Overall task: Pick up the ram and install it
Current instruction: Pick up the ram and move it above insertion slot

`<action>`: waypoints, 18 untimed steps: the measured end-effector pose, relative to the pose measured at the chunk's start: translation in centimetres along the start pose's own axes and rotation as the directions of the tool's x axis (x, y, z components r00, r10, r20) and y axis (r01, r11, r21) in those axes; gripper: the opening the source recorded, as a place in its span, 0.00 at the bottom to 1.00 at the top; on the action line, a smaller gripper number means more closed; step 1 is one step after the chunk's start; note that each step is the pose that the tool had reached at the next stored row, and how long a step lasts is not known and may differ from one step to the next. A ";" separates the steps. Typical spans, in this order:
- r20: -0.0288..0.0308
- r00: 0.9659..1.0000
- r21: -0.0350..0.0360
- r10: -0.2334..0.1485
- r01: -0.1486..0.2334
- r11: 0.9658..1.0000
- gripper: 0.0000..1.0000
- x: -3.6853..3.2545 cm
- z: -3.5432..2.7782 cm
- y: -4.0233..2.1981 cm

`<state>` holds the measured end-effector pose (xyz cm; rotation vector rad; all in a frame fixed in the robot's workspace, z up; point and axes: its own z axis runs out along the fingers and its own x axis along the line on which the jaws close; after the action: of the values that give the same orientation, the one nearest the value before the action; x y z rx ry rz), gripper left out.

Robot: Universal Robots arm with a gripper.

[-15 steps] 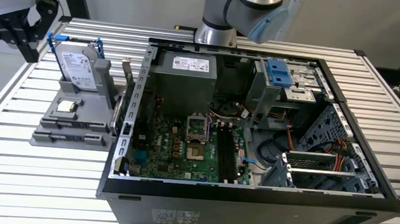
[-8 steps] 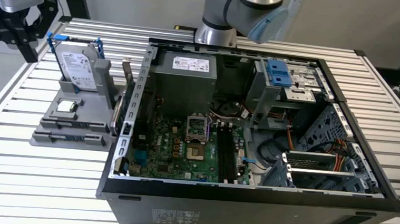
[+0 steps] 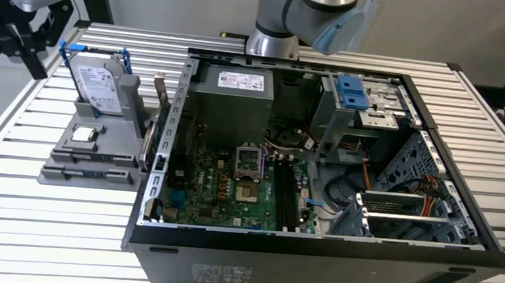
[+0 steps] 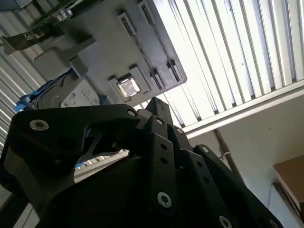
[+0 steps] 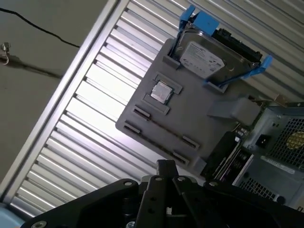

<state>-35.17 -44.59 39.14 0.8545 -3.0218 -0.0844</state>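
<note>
My black gripper (image 4: 156,113) hangs above the slatted metal table (image 4: 228,42), its linkage bars crowding the foreground. Beyond its tip lies a grey holder tray (image 4: 109,42), with a small square silver processor chip (image 4: 128,88) seated in a pocket and a white-labelled hard drive (image 4: 78,97) near it.

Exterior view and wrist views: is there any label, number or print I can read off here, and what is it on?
No text here can be read.
Hard drive, white label: print is too small in the exterior view and blurred in both wrist views.
Power supply, white label on its top edge: too small to read.
Computer case, sticker on the outer wall: blurred and unreadable.
Motherboard: any markings are too small to tell.
</note>
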 end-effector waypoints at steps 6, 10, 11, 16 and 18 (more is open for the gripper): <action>-0.005 0.996 -0.002 -0.091 0.091 0.996 0.00 0.00 0.00 0.00; -0.007 0.989 -0.003 -0.146 0.146 0.989 0.00 -0.01 0.00 0.00; -0.008 0.987 -0.003 -0.159 0.159 0.987 0.00 0.00 0.00 0.00; -0.010 0.976 -0.001 -0.219 0.219 0.976 0.00 -0.01 0.00 -0.01; -0.010 0.971 0.000 -0.240 0.240 0.971 0.00 -0.01 0.00 -0.01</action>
<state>-35.16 -44.60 39.13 1.2130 -2.8933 -0.0779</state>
